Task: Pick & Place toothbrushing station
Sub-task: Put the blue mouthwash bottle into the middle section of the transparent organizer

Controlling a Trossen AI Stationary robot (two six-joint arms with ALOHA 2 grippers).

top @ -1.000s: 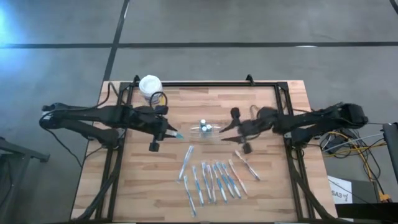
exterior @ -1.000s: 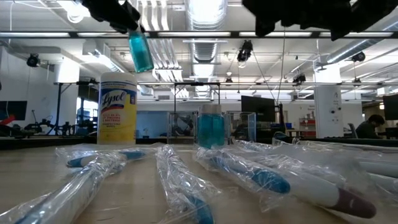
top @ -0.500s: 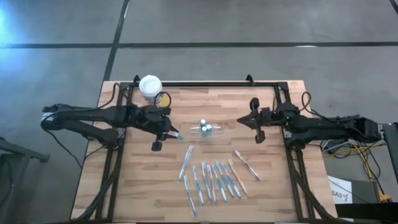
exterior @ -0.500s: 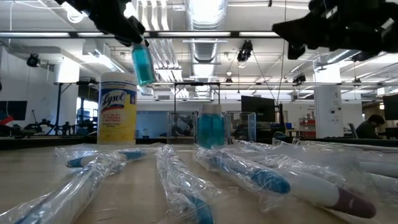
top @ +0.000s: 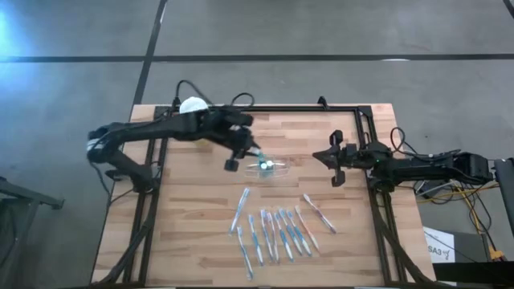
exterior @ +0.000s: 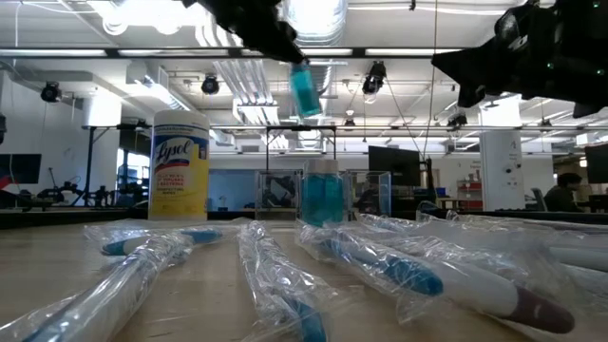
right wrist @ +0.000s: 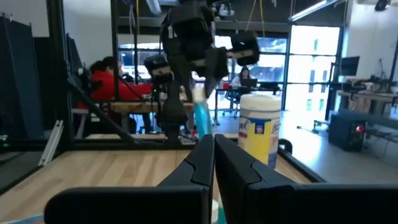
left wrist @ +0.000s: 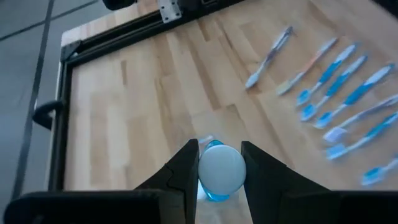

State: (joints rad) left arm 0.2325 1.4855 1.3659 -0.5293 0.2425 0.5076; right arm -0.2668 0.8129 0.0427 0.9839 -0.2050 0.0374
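Observation:
The clear holder stands mid-table with small white-capped bottles in it; one blue bottle shows there in the low view. Several wrapped toothbrushes lie flat on the wood nearer the front edge. My left gripper hovers just left of the holder, shut on a small blue bottle with a white cap. My right gripper is at the right side of the table, shut and holding nothing, its fingers together. My left gripper pinches the small bottle at its white cap between its two fingers. The fingers slant down from the table's left side. The blue body hangs tilted below them, clear of the table and above the holder's height.
A yellow wipes canister with a white lid stands at the far left corner, behind my left arm. A black frame runs along the table's edges. Bare wood lies between the holder and my right gripper. People sit in the room beyond.
My left gripper has carried the blue bottle toward the table's right and a little up, from the left side to just beside the holder; the bottle stays hanging and tilted. My right gripper has drawn back from the holder toward the table's right edge.

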